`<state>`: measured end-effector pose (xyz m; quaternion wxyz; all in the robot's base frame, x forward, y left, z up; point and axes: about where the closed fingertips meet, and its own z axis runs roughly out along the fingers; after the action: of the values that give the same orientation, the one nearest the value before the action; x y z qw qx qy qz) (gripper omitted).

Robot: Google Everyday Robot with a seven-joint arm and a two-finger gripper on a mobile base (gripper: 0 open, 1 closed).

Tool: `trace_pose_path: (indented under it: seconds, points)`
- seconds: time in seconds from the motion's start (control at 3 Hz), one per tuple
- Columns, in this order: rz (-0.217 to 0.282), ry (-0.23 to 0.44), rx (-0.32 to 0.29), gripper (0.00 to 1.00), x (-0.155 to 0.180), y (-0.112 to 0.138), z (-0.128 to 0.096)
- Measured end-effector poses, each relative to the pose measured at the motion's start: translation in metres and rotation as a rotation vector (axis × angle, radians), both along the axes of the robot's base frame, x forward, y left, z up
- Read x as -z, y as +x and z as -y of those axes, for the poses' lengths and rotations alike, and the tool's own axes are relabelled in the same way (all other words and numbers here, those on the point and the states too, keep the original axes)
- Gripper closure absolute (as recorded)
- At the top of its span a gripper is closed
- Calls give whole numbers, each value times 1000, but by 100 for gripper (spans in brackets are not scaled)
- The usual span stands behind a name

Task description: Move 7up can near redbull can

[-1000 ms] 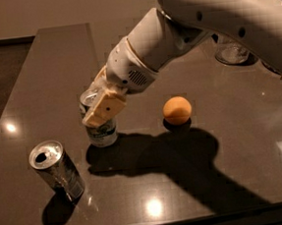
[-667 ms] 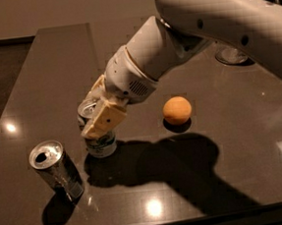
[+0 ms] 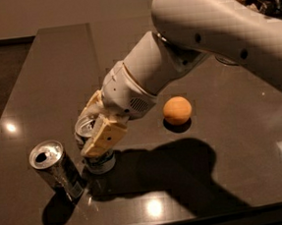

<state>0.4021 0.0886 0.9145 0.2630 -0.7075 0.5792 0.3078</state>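
Observation:
The 7up can, short with a green-and-white label and silver top, stands upright on the dark table. My gripper is opening around it, with a tan finger across its front. The redbull can, slim and silver with a bluish patch low on its side, stands just left of the 7up can, a small gap apart, near the table's front edge.
An orange lies to the right of the cans. My white arm reaches in from the upper right and throws a broad shadow on the table. A glass object sits at the back right, mostly hidden by the arm.
My gripper has carried the 7up can to the left and toward the front, closer to the redbull can. The redbull can and the orange have not moved.

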Motion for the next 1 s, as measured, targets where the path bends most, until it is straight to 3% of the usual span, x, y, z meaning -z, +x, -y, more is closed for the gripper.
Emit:
trace_pose_path:
  seconds: [0.33, 0.67, 1.0]
  points:
    - [-8, 14, -49, 39, 3, -10, 0]
    - [-4, 12, -52, 15, 2, -11, -1]
    - [-1, 10, -55, 0, 1, -13, -3]
